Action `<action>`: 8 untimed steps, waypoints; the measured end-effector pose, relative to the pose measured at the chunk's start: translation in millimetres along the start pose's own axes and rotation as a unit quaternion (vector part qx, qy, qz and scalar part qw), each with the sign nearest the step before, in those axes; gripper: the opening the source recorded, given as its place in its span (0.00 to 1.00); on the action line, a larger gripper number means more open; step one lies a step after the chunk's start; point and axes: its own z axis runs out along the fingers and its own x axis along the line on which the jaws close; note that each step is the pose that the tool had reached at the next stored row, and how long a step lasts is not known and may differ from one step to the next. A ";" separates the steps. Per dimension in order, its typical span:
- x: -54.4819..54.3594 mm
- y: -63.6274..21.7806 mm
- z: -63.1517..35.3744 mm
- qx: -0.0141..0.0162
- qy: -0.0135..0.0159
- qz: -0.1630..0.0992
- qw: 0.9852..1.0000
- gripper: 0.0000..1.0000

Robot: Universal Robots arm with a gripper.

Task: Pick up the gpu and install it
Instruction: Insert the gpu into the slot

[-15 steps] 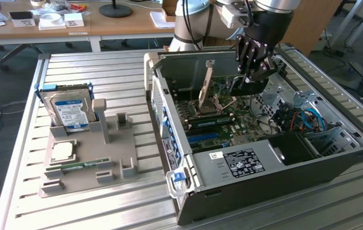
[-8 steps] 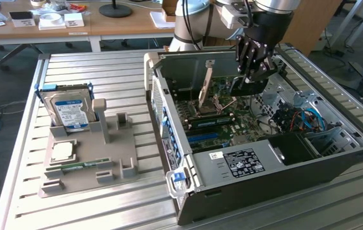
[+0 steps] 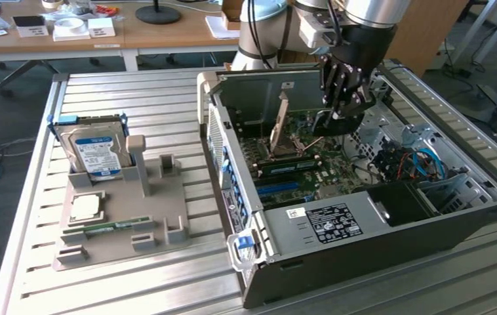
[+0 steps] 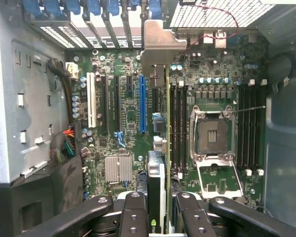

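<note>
One thin gpu [image 4: 157,168], edge-on, black-sided, silver bracket at one end, tight within the closed-down gripper [image 4: 159,200].

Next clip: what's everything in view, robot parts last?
gpu: one, black with silver bracket, upright over the motherboard, in the jaws
case: one, dark grey, open, exterior view's right
motherboard: one, green, inside the case
hard drive: one, silver, blue label, standing in the fixture
RAM stick: one, green, lying in the fixture
fixture: one, grey, exterior view's left
table: one, silver, underneath
arm: one, silver and black, jaws shut on the gpu
</note>
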 end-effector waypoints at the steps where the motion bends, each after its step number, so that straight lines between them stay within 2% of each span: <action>1: 1.3 0.2 0.3 0.000 0.000 0.000 1.000 0.27; 8: 7.9 1.9 6.9 0.000 0.000 0.000 1.000 0.27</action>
